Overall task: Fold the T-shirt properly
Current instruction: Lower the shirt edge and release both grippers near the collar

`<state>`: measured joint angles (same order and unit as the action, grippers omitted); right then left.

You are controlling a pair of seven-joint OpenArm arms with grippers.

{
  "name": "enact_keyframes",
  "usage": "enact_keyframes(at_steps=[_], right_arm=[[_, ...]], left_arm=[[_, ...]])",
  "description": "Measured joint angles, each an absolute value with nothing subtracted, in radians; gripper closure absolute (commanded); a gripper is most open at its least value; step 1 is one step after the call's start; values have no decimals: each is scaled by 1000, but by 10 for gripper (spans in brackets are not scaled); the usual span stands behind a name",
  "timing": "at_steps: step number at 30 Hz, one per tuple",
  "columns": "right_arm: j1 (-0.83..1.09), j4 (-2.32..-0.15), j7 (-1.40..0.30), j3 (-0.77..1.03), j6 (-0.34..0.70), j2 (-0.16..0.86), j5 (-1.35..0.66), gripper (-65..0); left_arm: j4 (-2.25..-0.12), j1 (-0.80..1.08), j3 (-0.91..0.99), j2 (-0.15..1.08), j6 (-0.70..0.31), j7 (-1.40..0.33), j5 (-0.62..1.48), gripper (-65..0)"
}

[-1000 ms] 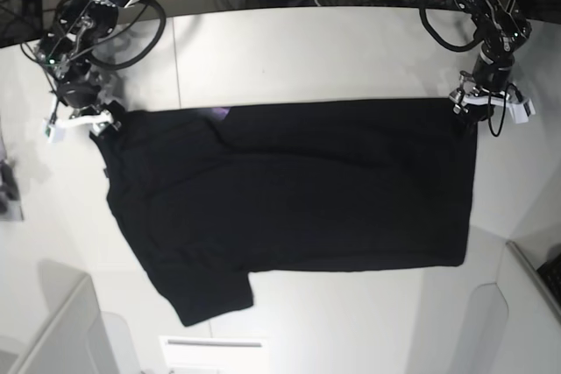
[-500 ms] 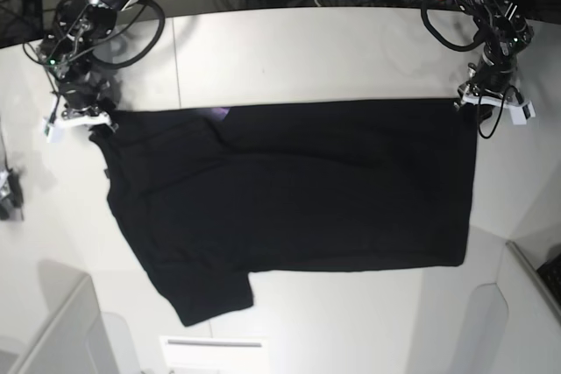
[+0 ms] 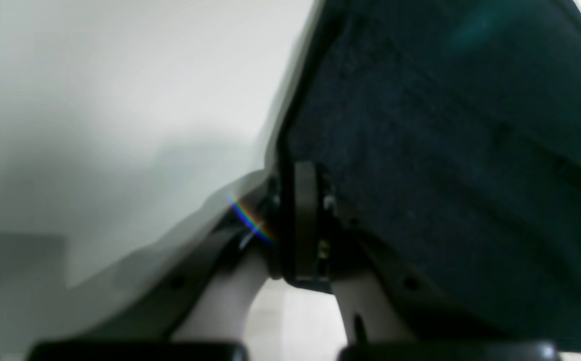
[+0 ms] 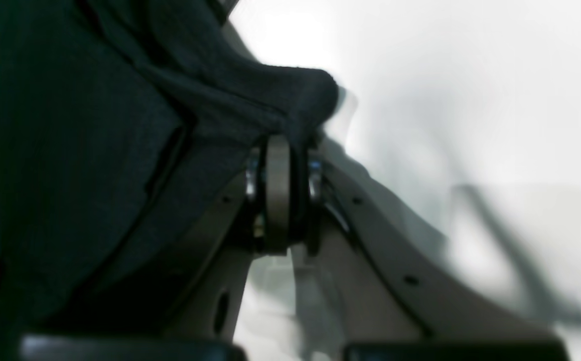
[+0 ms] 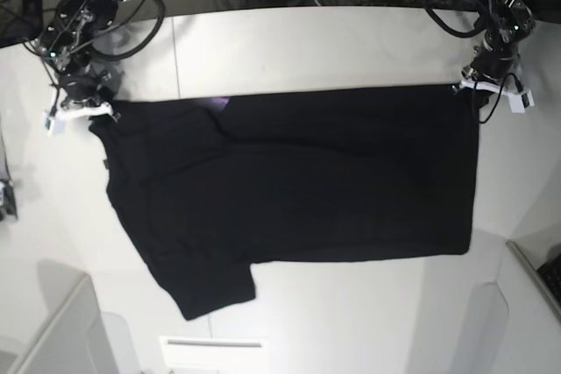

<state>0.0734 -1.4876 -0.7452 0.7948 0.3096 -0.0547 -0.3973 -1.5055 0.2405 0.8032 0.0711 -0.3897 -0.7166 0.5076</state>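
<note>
T-shirt (image 5: 289, 190), black, spread on white tabletop (image 5: 351, 50).
Far corners clamped in closed left pincer (image 5: 478, 87) and right pincer (image 5: 92, 111).

Both wrist views are soft and out of focus. In the left wrist view the T-shirt (image 3: 461, 150) runs off the top and right edges, and the bench (image 3: 120, 100) is a pale blur. In the right wrist view the cloth is pinched between both fingers of the right hand (image 4: 278, 150). In the base view the print (image 5: 219, 104) shows only as a small purple sliver.
</note>
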Motion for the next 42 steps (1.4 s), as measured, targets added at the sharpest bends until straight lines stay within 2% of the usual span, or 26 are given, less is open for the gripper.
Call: enact_keyframes(at_steps=[7, 23, 29, 42], right_arm=[[116, -1601, -855, 801, 306, -58, -396, 0], [270, -1790, -869, 796, 307, -91, -407, 0], [296, -1853, -939, 803, 306, -108, -411, 0], [383, -1866, -943, 801, 306, -120, -405, 0]], left_arm=[[-1581, 315, 804, 70, -386, -726, 502, 0], [-1700, 451, 809, 64, -390, -727, 505, 0], [-1702, 469, 810, 64, -390, -726, 501, 0], [-1724, 549, 810, 64, -390, -723, 503, 0]])
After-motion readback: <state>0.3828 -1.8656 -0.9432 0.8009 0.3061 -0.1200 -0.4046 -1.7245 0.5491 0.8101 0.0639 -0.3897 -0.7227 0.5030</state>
